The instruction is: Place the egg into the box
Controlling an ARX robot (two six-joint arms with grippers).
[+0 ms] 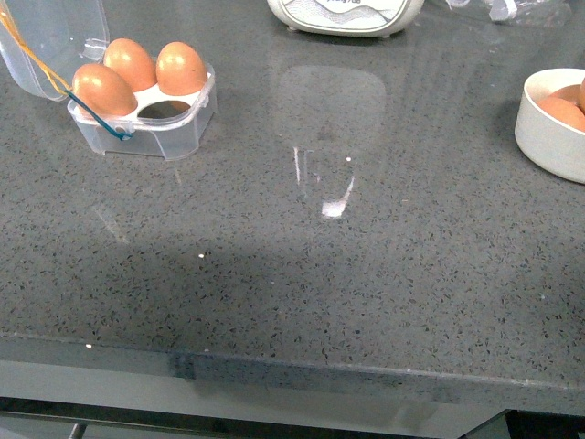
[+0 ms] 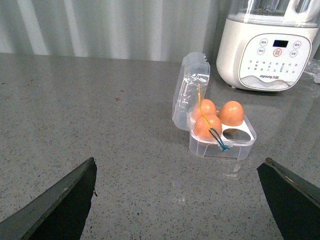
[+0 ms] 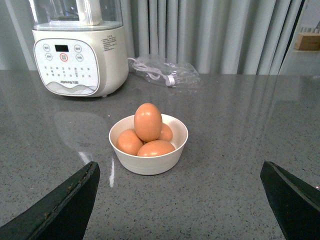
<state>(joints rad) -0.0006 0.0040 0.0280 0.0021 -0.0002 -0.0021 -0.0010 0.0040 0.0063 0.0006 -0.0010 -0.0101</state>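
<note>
The clear four-cell box (image 1: 174,128) stands at the far left of the counter with its lid (image 1: 41,41) open and three brown eggs in it; one near cell is empty. It also shows in the left wrist view (image 2: 235,147). A round white bowl (image 3: 150,162) holds several brown eggs, the top egg (image 3: 148,121) standing upright; the bowl shows at the right edge of the front view (image 1: 548,137). My left gripper (image 2: 177,200) is open and empty, short of the box. My right gripper (image 3: 180,202) is open and empty, short of the bowl. Neither arm shows in the front view.
A white kitchen appliance (image 1: 347,14) stands at the back of the grey counter (image 1: 302,265); it also shows in the wrist views (image 2: 265,55) (image 3: 80,50). A crumpled clear plastic bag (image 3: 162,70) lies behind the bowl. The counter's front edge runs along the bottom of the front view.
</note>
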